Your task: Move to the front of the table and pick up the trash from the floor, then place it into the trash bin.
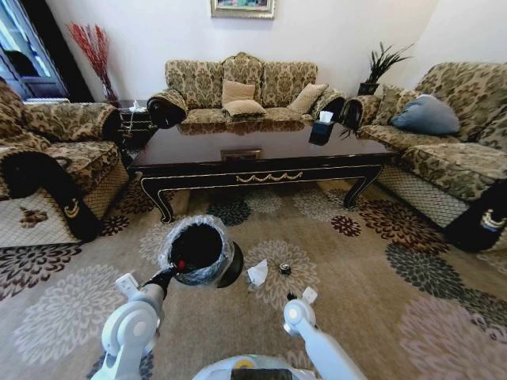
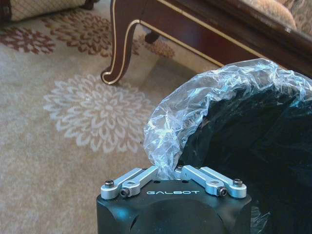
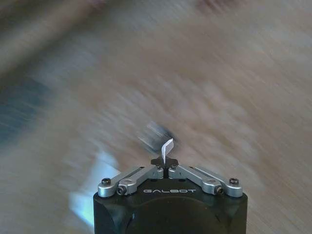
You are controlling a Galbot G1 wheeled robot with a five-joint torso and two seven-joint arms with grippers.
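My left gripper (image 2: 168, 171) is shut on the plastic-lined rim of the black trash bin (image 1: 198, 252), holding it tilted just above the floor (image 1: 372, 301). Something red (image 1: 181, 265) lies inside the bin. My right gripper (image 3: 164, 164) is shut on a small white scrap (image 3: 167, 147) of trash and hovers low over the carpet, to the right of the bin (image 2: 253, 146). A crumpled white tissue (image 1: 257, 273) and a small dark round bit (image 1: 285, 269) lie on the carpet between the bin and the right gripper (image 1: 294, 298). The dark table (image 1: 261, 170) stands beyond them.
Patterned sofas ring the table: one at the back (image 1: 238, 91), one at the left (image 1: 47, 174), one at the right (image 1: 451, 150). A small black tissue box (image 1: 323, 127) sits on the tabletop. A curved table leg (image 2: 119, 46) is close to the bin. Open carpet lies to the right.
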